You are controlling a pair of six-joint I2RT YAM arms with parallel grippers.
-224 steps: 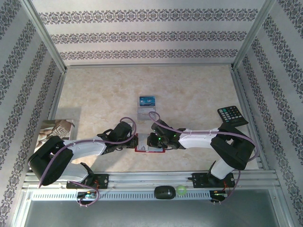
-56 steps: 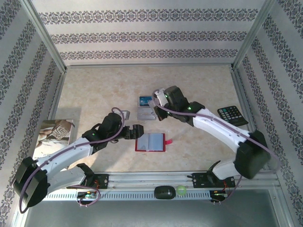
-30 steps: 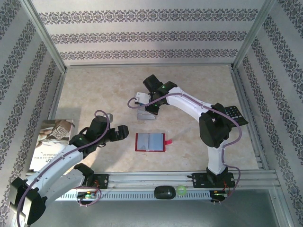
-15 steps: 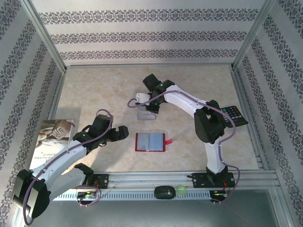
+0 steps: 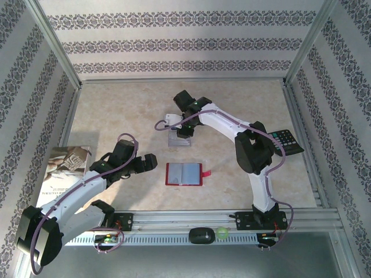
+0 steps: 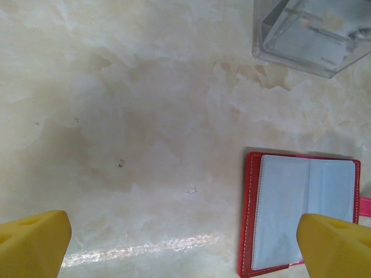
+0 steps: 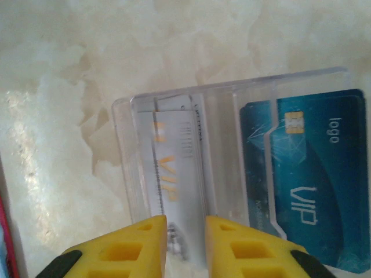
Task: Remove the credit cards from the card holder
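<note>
Card drop at the clear stand [image 7: 123, 174]

Narrowly parted, the right hand [image 7: 185, 246] sits over the near end of the silver card [image 7: 174, 174], too loose to pinch it, so the card seemingly rests by itself in the stand's slot, next to the blue card [image 7: 316, 191]. The left hand [image 6: 185, 240] hovers wide open just beside the card holder [image 6: 248, 220], lying open on the surface [image 6: 145, 116], sleeves apparently bare

On my right wrist view the blue card [image 7: 313, 185] runs off the right edge, the silver card's [image 7: 177, 168] print is blurred, its near end partly behind my right fingers [image 7: 136, 249].
</note>
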